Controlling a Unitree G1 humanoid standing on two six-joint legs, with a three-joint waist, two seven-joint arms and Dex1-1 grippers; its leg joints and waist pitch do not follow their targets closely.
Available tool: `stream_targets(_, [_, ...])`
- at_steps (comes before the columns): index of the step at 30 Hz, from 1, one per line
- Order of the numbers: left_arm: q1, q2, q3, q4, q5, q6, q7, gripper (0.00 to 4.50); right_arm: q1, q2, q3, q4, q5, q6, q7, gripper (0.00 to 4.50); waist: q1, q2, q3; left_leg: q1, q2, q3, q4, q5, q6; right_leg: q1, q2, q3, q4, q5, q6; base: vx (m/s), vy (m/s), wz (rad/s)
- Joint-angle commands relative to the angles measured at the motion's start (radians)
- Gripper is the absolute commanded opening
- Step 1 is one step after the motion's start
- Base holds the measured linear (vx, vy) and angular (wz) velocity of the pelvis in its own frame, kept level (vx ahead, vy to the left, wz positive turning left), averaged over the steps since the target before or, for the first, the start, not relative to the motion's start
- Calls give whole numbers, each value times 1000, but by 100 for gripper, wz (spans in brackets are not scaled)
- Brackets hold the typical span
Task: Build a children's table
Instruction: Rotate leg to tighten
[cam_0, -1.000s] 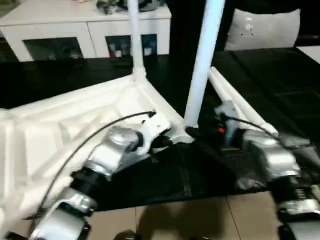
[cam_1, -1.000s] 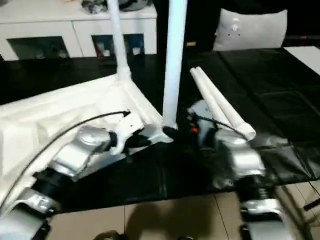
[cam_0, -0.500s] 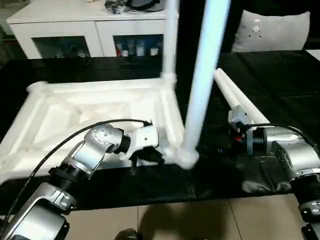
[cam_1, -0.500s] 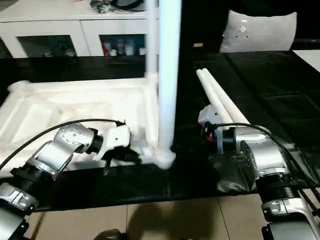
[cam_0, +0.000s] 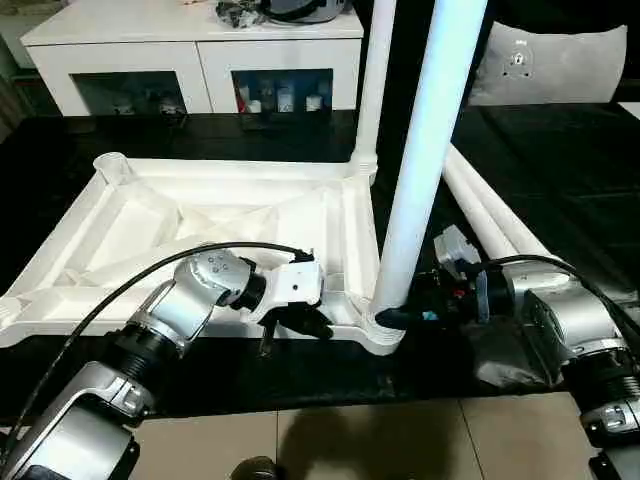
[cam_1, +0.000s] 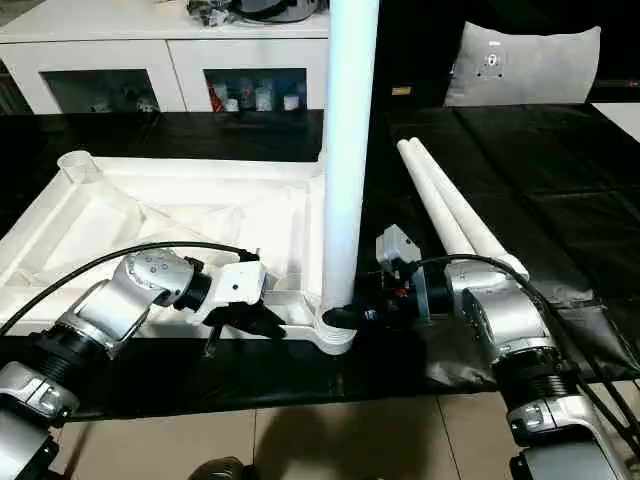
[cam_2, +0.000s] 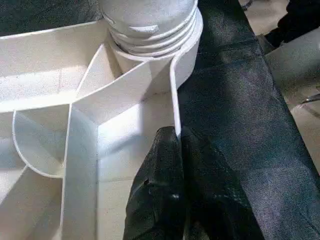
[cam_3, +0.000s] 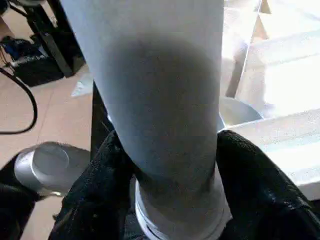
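1. The black-covered tabletop (cam_0: 200, 130) spans the scene, with a white cabinet (cam_0: 190, 50) beyond its far edge and a grey cushion (cam_0: 550, 65) at the far right.
2. The children's table (cam_0: 150, 215) lies upside down on the left half of the tabletop, its ribbed underside facing up.
3. Two legs already stand upright in its right-hand corner sockets: the near leg (cam_0: 425, 150) rises from the near right corner, the far leg (cam_0: 375, 80) from the far right corner.
4. Two loose legs (cam_1: 450, 205) lie side by side on the tabletop, to the right of the upturned table.
5. The right gripper (cam_3: 170, 165) reaches in from the right at the foot of the near leg; its two black fingers (cam_3: 255, 175) sit on either side of the tube, closed against it just above the socket.
6. The left gripper (cam_2: 175, 150) is at the table's near rim, just left of that same corner; its fingers (cam_2: 162, 170) are pressed together, pinching the thin edge wall of the table between them.
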Motion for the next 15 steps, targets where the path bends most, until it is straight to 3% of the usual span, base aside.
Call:
stream_targets(1, [-16,-2,-18,-10,3,-23,-27,0,10,3,9,-21,14,13,12,229,-5,-13,-77,21,60,-16,-76,-254,61,49,-69,49,-60,-341,-192,0,0,0])
stream_targets(5, [-2,-15,11,-27,-19,37,3,0,25,19,-3,-43,33,46,-10,203,-5,-13,-77,22,60,-15,-76,-250,58,49,-68,50,-57,-330,-194,0,0,0])
stream_targets(8, [13,-47,52,-56,-19,157,111,0,23,74,-30,-55,23,126,-164,200,-10,-11,-75,20,59,-17,-79,-255,50,49,-67,49,-59,-344,-194,0,0,0])
stream_targets(12, [15,-115,103,-75,-6,297,275,0,1,149,-51,-18,-34,170,-388,198,-26,-18,-64,26,50,-21,-79,-320,13,44,-72,43,-78,-518,-136,0,0,0])
stream_targets(13, [14,-127,110,-79,-6,319,295,0,-3,161,-56,-11,-40,180,-419,198,-34,-18,-61,28,46,-23,-79,-337,9,43,-72,38,-89,-574,-110,0,0,0])
stream_targets(15, [10,-194,137,-93,-4,423,395,0,-25,229,-80,34,-73,216,-584,198,-52,-17,-60,29,44,-27,-79,-359,1,42,-71,34,-94,-604,-94,0,0,0])
